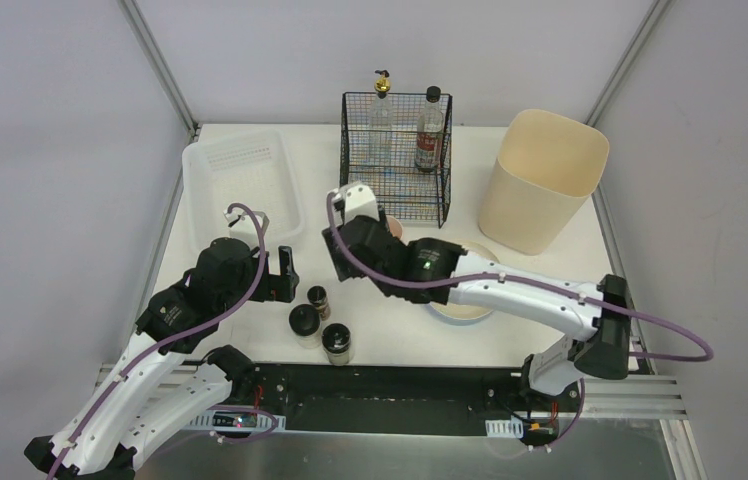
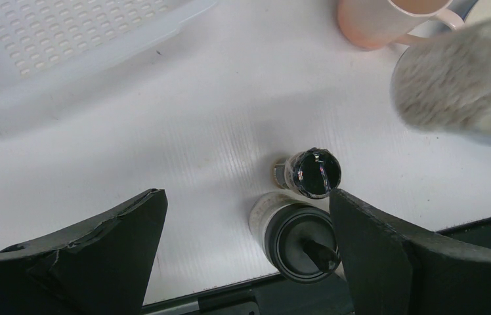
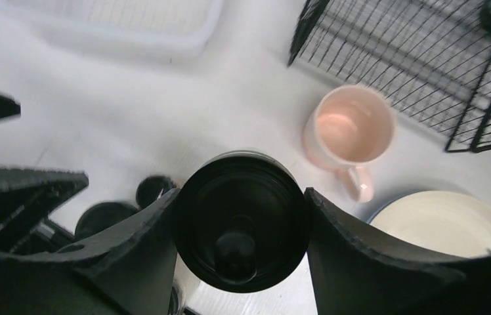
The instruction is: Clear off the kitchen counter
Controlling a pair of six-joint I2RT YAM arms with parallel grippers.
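Just in front of the wire rack [image 1: 395, 160], the right hand [image 3: 241, 226] is clamped on an upright, black-lidded spice jar [image 3: 243, 190], apparently held clear of the white bench [image 1: 380, 325], which spreads from the rack back to the arms' bases. The rack lies just beyond this hand, so the right arm is far nearer to it than the left. The jar's long axis is vertical. Further from the rack, the left hand [image 2: 244, 210] hangs with fingers apart over a small jar [image 2: 312, 172] and a grinder [image 2: 302, 243].
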